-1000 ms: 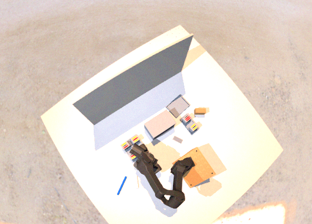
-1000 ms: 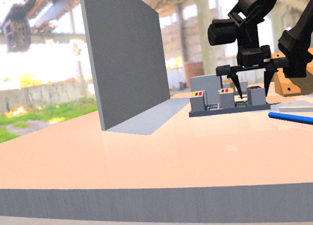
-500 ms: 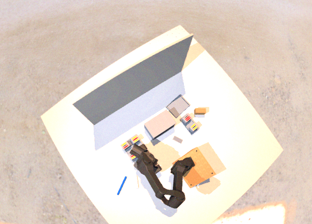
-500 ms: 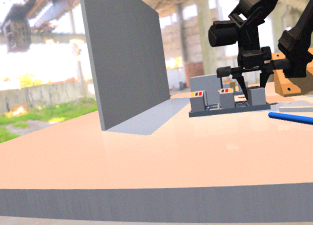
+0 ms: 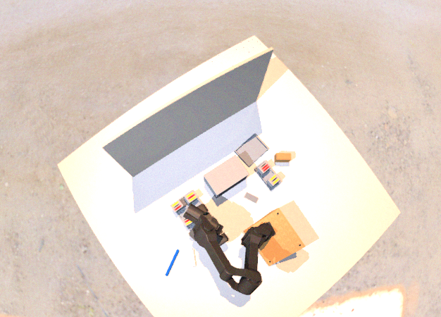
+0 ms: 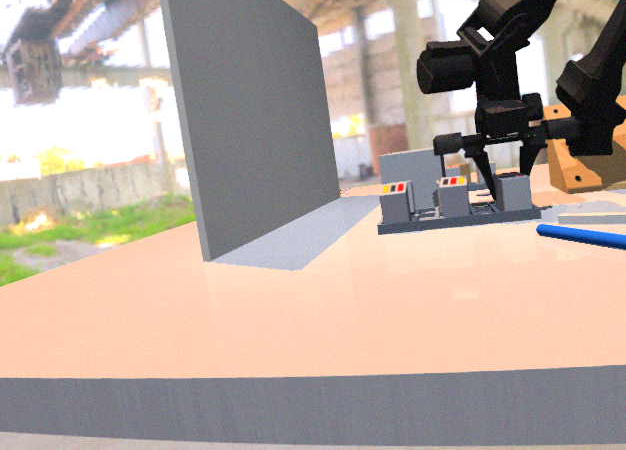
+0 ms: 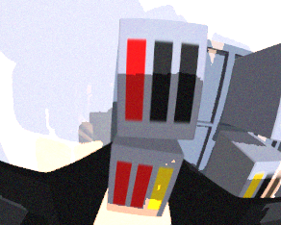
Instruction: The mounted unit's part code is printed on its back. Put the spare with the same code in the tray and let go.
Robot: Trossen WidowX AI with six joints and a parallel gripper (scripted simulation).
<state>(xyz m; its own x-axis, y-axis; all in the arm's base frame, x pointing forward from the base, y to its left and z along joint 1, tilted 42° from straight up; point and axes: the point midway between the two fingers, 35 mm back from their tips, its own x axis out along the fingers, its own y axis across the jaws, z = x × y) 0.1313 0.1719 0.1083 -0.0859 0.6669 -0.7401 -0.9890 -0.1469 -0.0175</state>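
My gripper (image 5: 187,219) (image 6: 505,184) (image 7: 142,150) reaches down into a grey rack (image 6: 455,221) of spares at the near left of the table. It is shut on the spare (image 5: 187,222) (image 6: 512,192) (image 7: 142,184) with red, red and yellow bars, which still stands in the rack. Behind it, a spare (image 7: 160,81) (image 6: 453,195) shows red, black and black bars. A third spare (image 5: 177,206) (image 6: 395,201) stands beside them. The mounted unit (image 5: 226,175) (image 6: 407,164) is a box by the wall. Its back is hidden. The grey tray (image 5: 245,143) lies beyond it.
A tall grey wall panel (image 5: 192,114) (image 6: 242,106) runs along the back. A second rack with two spares (image 5: 268,173) and an orange block (image 5: 282,156) lie near the tray. An orange wedge board (image 5: 281,235) (image 6: 571,167), a blue pen (image 5: 172,262) (image 6: 581,235) and a small card (image 5: 251,197) lie near the arm.
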